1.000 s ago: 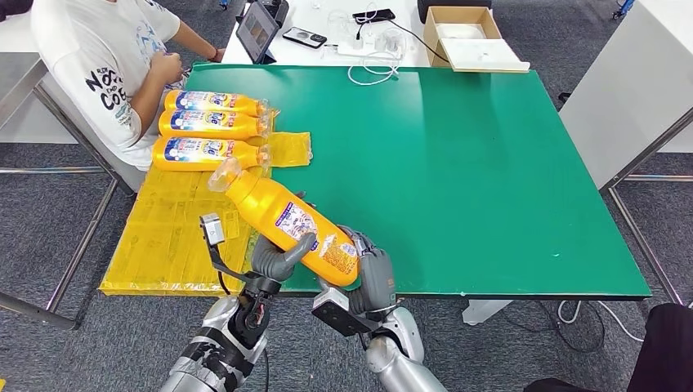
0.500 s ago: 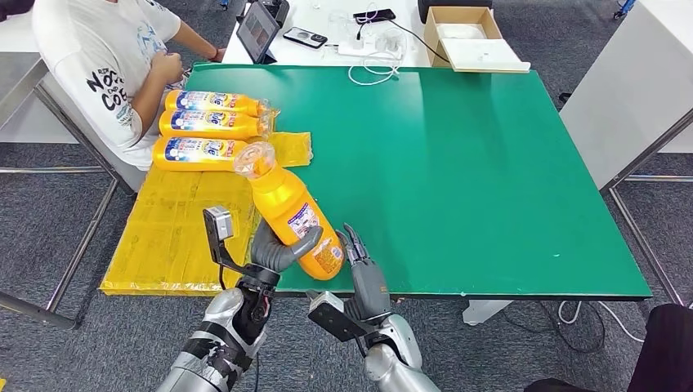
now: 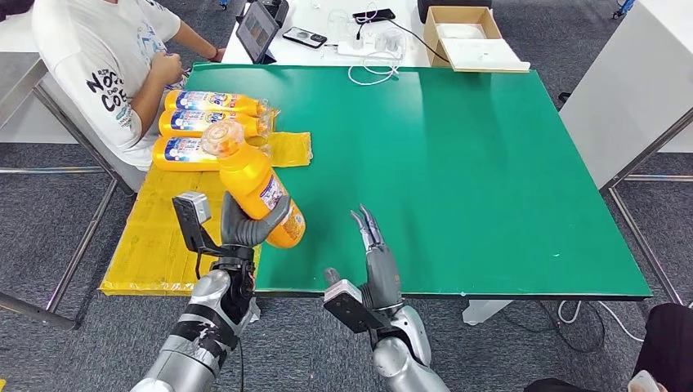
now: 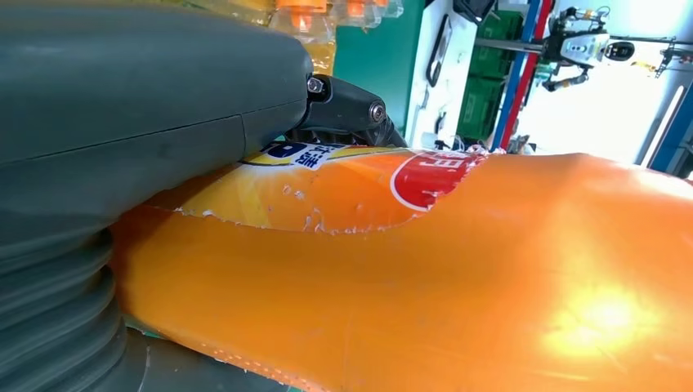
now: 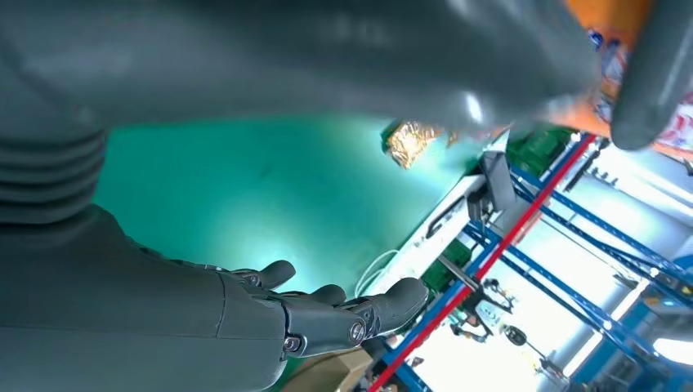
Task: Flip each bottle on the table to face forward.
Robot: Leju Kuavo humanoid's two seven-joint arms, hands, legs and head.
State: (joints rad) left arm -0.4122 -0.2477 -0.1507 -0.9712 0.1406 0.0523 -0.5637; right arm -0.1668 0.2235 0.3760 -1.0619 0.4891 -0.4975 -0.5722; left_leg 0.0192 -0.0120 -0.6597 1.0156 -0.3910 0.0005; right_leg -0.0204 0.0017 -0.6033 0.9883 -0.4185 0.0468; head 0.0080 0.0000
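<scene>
left hand [image 3: 245,224] grips an orange bottle [image 3: 252,185], lifted above the near left edge of the green counter [image 3: 458,163], cap end tilted away toward the person [image 3: 106,57]. right hand [image 3: 377,261] holds nothing, fingers straight and apart over the counter's near edge. 3 orange bottles [image 3: 208,124] lie side by side on yellow sheet [image 3: 176,229] at far left.
</scene>
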